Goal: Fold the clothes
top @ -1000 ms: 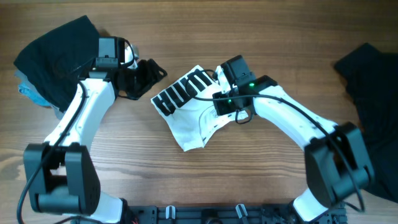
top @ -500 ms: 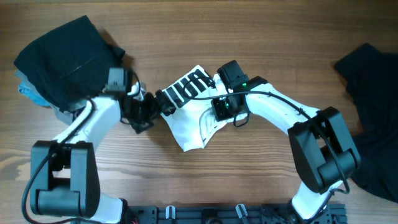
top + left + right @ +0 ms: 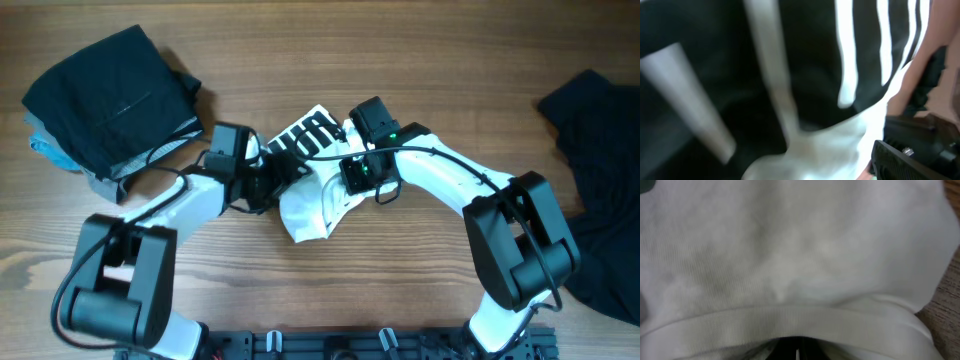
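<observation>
One white T-shirt (image 3: 312, 212), left gripper (image 3: 270, 177) at its stripes, right gripper (image 3: 354, 166) atop.

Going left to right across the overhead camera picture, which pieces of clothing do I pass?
First the folded black pile → white T-shirt with black stripes → loose black garment at the right edge.

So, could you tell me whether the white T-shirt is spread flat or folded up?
Folded up, roughly: the T-shirt is a compact, creased bundle with overlapping layers, not lying flat.
</observation>
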